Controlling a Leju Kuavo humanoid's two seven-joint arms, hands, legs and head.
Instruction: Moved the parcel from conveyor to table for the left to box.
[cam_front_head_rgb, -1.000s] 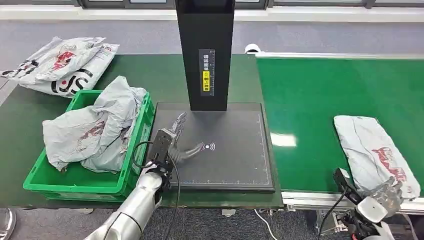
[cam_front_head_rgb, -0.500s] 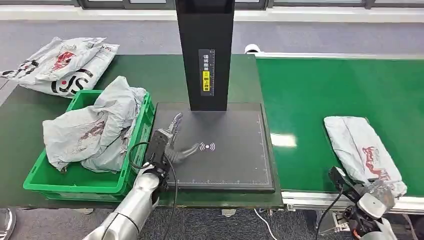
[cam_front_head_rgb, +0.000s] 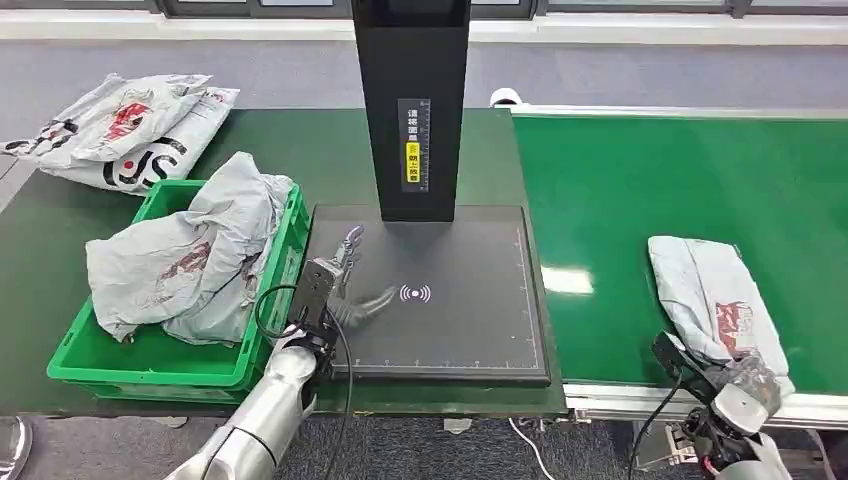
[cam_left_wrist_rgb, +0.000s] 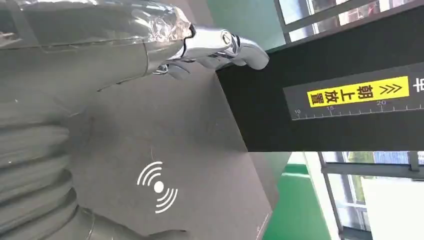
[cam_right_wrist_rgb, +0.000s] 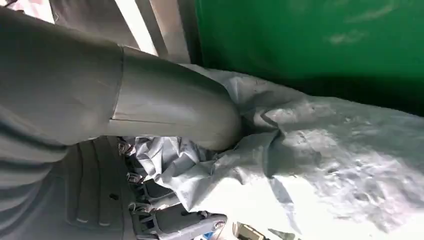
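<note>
Fingers (cam_right_wrist_rgb: 165, 220) and the thick thumb (cam_right_wrist_rgb: 190, 110) of the right hand (cam_front_head_rgb: 752, 385) close on the near end of the grey parcel (cam_front_head_rgb: 715, 300), the plastic bunched up between them in the right wrist view. That grip at the edge nearest the robot makes sense: the bag is limp and flat, so a pinch of gathered film is likely the surest way to drag or lift it. The rest of the parcel lies flat on the green conveyor (cam_front_head_rgb: 640, 190), close to its near rail, well apart from the table.

Across the gap, the left hand (cam_front_head_rgb: 345, 285) hovers over the dark scanner pad (cam_front_head_rgb: 470, 320) with its fingers spread and nothing in them, beside the wireless symbol (cam_front_head_rgb: 415, 293). It appears to wait there so it can take the parcel once it arrives. Just to its left stands the green crate (cam_front_head_rgb: 150, 365), already heaped with grey bags (cam_front_head_rgb: 190, 260), which seems to be the box meant for the parcel after the hand-off.

Behind the pad rises the black scanner column (cam_front_head_rgb: 412, 100) with its yellow label (cam_left_wrist_rgb: 357, 92). Farther back on the dark green table (cam_front_head_rgb: 300, 150), more bags (cam_front_head_rgb: 120, 130) lie in a loose pile. The carry across has yet to be done.
</note>
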